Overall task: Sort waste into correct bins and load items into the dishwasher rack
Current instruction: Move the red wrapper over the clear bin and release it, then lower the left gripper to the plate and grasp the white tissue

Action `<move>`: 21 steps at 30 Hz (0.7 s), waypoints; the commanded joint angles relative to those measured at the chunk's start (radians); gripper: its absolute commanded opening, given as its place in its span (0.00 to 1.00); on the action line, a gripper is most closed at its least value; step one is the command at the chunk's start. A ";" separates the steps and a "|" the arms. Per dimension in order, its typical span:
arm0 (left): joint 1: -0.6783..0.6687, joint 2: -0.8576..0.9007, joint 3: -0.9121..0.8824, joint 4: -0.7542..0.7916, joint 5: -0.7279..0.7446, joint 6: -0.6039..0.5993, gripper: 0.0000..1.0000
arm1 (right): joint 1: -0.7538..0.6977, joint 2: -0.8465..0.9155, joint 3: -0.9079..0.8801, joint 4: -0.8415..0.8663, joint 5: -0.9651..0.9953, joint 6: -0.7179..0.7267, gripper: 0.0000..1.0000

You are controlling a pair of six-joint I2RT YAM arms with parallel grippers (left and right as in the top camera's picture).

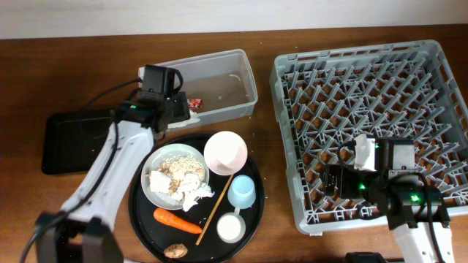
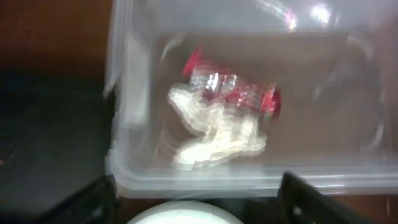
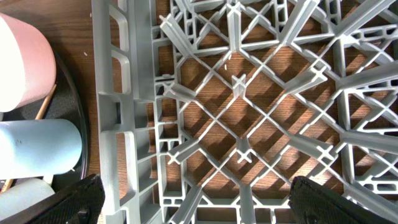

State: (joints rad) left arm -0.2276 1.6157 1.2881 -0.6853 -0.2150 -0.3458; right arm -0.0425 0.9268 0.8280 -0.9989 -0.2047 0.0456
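A red wrapper (image 2: 233, 90) and a crumpled white napkin (image 2: 217, 134) lie inside the clear tub (image 2: 249, 177). My left gripper (image 2: 199, 208) hangs open and empty just above the tub's near rim. Overhead, that gripper (image 1: 181, 111) is at the tub's (image 1: 219, 80) left end, beside the wrapper (image 1: 194, 103). The black tray bin (image 1: 69, 139) lies further left. On the round tray sit a plate (image 1: 174, 175) of scraps and napkin (image 1: 191, 193), a pink bowl (image 1: 225, 151), blue cup (image 1: 241, 192), white cup (image 1: 229, 228), carrot (image 1: 178, 220), nut (image 1: 175, 250) and stick (image 1: 218, 203). My right gripper (image 3: 199, 208) is open over the rack (image 1: 373, 124).
The round black tray (image 1: 252, 172) sits between the two arms, close to the rack's left wall (image 3: 115, 124). The pink bowl (image 3: 22, 65) and blue cup (image 3: 37, 146) show just outside that wall. A cable (image 1: 102, 95) trails behind the left arm.
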 commanded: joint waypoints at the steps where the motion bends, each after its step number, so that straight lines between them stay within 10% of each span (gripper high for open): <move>1: 0.003 -0.142 0.020 -0.297 0.056 -0.012 0.87 | -0.005 -0.003 0.013 0.000 -0.002 -0.003 0.98; 5: 0.003 -0.143 -0.055 -0.586 0.115 -0.116 0.99 | -0.005 -0.003 0.013 0.000 -0.002 -0.003 0.98; 13: 0.100 -0.141 -0.407 -0.246 0.164 -0.140 0.98 | -0.005 -0.003 0.013 -0.001 -0.002 -0.003 0.98; 21: 0.100 -0.141 -0.452 -0.154 0.168 -0.140 0.14 | -0.005 -0.003 0.013 0.000 -0.002 -0.003 0.98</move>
State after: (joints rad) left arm -0.1307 1.4754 0.8421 -0.8406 -0.0551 -0.4866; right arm -0.0425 0.9268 0.8284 -0.9993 -0.2047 0.0452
